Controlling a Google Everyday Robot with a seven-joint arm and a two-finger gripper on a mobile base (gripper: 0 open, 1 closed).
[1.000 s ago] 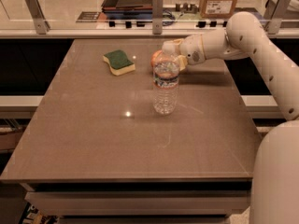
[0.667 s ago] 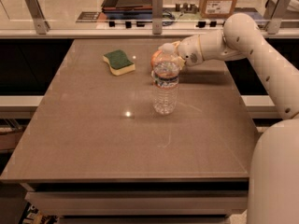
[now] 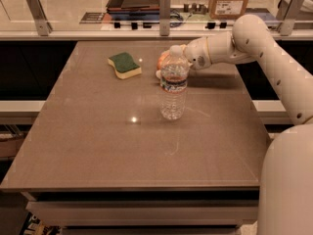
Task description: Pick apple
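Behind the water bottle [image 3: 173,89], apple [image 3: 162,60] and hand [image 3: 161,68], sponge [image 3: 124,65] nearby

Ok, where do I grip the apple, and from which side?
Probably across the round middle of the apple, coming from the arm's side, where the gripper sits: the upright bottle stands close in front, and the sponge lies beyond.

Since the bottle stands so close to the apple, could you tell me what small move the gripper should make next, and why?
Probably a small, slow lift straight up, once the grip is sure. The gripper is at the apple on the far side of the table, and the water bottle stands upright just in front, hiding the contact. A sideways or forward pull could topple it.
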